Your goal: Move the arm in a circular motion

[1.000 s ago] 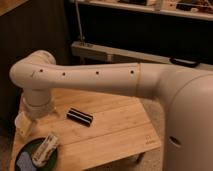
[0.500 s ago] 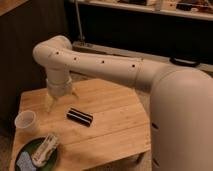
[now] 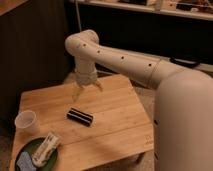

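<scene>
White arm (image 3: 120, 60), tool (image 3: 87, 91) agape — above table (image 3: 120, 122)

White arm (image 3: 120, 57), fingers (image 3: 78, 93) apart over table (image 3: 117, 127)

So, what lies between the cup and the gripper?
Only bare table, seen in the camera view; the open gripper hangs over its far half.

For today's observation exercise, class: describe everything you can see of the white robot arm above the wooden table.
The arm is a glossy white tube with rounded joints and small dark screw holes. It reaches in from the right, bends at an elbow and points down. Its gripper hangs open, beige fingers spread, above the far side of the wooden table, apparently touching nothing.
</scene>
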You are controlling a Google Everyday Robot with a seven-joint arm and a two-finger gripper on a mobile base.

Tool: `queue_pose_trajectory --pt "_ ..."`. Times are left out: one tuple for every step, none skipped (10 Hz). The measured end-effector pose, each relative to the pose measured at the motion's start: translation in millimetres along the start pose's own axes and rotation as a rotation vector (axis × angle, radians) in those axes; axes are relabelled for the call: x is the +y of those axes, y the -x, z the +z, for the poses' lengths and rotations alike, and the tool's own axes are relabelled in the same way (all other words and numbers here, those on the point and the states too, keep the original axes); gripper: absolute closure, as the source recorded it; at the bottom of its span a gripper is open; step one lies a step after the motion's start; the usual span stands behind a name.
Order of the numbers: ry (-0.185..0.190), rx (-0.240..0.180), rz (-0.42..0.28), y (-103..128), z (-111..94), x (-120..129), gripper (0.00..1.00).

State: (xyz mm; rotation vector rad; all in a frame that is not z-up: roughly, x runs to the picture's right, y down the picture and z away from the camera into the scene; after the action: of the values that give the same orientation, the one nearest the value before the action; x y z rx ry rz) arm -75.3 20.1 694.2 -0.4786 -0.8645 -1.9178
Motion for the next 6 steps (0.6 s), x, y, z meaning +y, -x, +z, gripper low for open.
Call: queue_pose_trajectory --pt "0.01 -0.012 0.039 4.7 2.6 19.0 0.2" --pt "0.015 -0.019 0.063 9.1 3.8 27.9 0.2" --pt "0.018 -0.023 0.083 12.7 5.3 34.7 0.2" --pt "0.02 -0.027 0.111 18.2 7.4 44.6 0.2" --pt "0.023 -0.033 0.138 25.4 9.4 55.1 0.2" --pt "0.025 -0.037 0.16 32.2 10.5 63.3 0.2"
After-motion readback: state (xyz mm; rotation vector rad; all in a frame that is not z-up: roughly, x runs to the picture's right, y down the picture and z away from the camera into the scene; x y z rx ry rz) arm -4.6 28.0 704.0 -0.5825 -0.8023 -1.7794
